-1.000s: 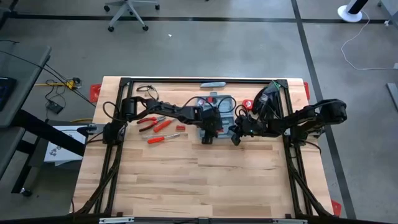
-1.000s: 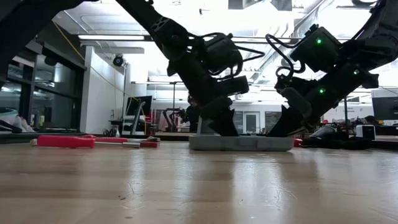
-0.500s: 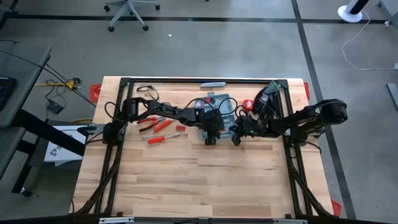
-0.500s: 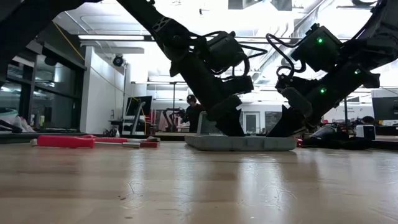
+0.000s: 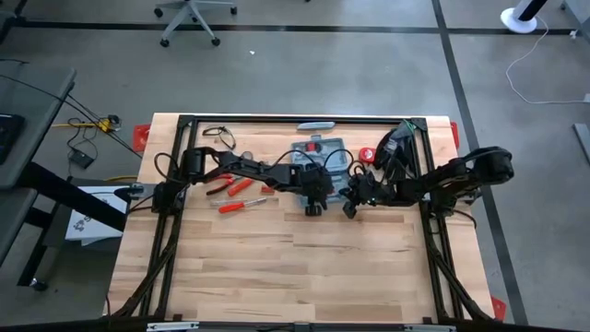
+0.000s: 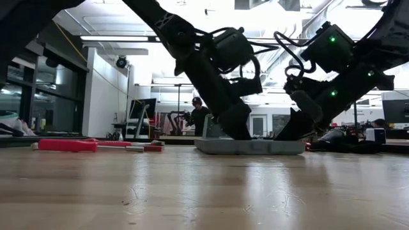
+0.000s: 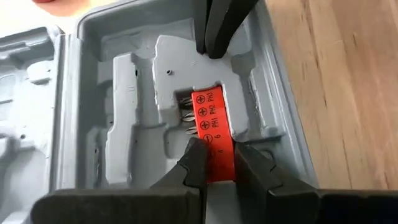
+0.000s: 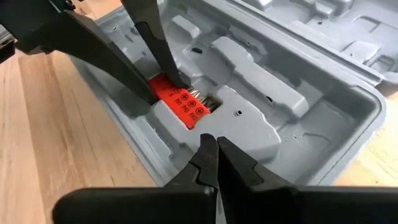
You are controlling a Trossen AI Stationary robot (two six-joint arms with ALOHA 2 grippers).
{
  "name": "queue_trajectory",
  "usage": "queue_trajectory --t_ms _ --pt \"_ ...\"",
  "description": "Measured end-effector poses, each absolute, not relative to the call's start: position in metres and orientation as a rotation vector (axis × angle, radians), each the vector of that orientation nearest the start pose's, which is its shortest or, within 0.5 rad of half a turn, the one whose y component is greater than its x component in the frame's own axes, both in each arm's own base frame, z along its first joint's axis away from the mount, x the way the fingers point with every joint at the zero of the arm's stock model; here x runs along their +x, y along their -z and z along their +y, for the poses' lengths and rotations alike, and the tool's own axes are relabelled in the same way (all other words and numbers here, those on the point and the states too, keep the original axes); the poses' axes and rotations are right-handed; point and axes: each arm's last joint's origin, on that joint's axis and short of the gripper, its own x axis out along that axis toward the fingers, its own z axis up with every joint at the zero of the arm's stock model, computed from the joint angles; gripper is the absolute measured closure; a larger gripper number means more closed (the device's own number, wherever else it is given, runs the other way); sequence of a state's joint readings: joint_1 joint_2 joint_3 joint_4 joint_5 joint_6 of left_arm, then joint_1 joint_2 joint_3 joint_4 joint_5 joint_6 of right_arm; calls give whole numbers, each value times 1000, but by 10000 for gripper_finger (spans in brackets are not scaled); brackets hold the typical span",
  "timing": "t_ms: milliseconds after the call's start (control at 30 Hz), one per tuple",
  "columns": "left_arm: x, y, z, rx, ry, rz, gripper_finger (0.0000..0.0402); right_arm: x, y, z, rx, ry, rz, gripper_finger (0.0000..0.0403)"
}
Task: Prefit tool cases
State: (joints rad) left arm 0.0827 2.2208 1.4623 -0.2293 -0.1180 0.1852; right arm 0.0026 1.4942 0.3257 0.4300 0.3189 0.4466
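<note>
The tool case [image 5: 321,155] lies open, blue-grey, at the middle of the table's far half, with its moulded base [image 7: 130,149] facing up. A red bit holder [image 7: 208,115] sits in a recess of that base. My left gripper [image 7: 219,163] is shut on it and shows in the low view [image 6: 236,131] slanting down onto the case [image 6: 249,147]. My right gripper [image 8: 212,149] is shut, its tips on the base just beside the recess. In the low view it [image 6: 285,133] stands at the case's right end. My left gripper pinches the red bit holder's end away from the metal bits [image 7: 217,167] between its two fingers, one on each long side. The fingers slant down from above. The holder lies in its recess in the base. My right gripper presses its shut fingertips [image 8: 208,144] onto the raised moulded block [image 8: 239,127] next to the holder's recess. It slants down from above, from the table's right side.
Several red-handled tools [image 5: 235,189] lie loose on the table left of the case and show in the low view [image 6: 67,145]. A slim grey-blue bar [image 5: 316,124] lies by the far edge. A dark frame [image 5: 184,124] rims the table.
My left gripper has turned somewhat over the case's base. The case has shifted a little on the table under both grippers: its left end looked raised half a second ago, and it lies flat now. My right gripper has kept still.
</note>
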Motion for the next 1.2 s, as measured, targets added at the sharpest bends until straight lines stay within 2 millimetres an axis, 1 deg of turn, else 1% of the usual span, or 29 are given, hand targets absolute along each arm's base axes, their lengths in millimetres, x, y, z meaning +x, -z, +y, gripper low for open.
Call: queue_trajectory --t_ms 133,167,200,233,300,433,533,667,733,800,900,1033,1100,1200 --pt "447 -124 38 229 -93 992 364 221 -102 -7 295 442 649 403" --pt "446 -130 37 238 -89 989 374 221 -103 -7 289 442 645 403" --pt "445 -132 36 243 -88 993 393 221 -104 -7 285 438 641 403" --pt "443 -136 35 248 -89 995 401 221 -106 -7 284 437 630 403" --pt "442 -141 36 259 -94 991 396 221 -109 -7 280 435 615 403" --pt "441 -157 36 279 -118 954 396 221 -113 -7 274 434 594 403" --pt "440 -162 36 290 -124 952 398 221 -113 -7 275 430 590 403" --pt "431 -165 33 284 -121 1014 399 222 -113 -1 286 390 591 403" --pt "425 -163 31 266 -125 1041 399 222 -114 4 282 370 587 403" --pt "418 -155 30 265 -135 1084 400 224 -115 7 256 353 591 403" --pt "411 -146 28 259 -161 1112 400 233 -123 8 176 331 638 403" --pt "407 -140 28 224 -197 1083 401 252 -145 3 37 309 751 403" --pt "406 -136 28 202 -190 1072 401 261 -156 -2 -22 301 779 403" --pt "408 -133 27 130 -172 1011 401 270 -168 -10 -89 244 793 402"
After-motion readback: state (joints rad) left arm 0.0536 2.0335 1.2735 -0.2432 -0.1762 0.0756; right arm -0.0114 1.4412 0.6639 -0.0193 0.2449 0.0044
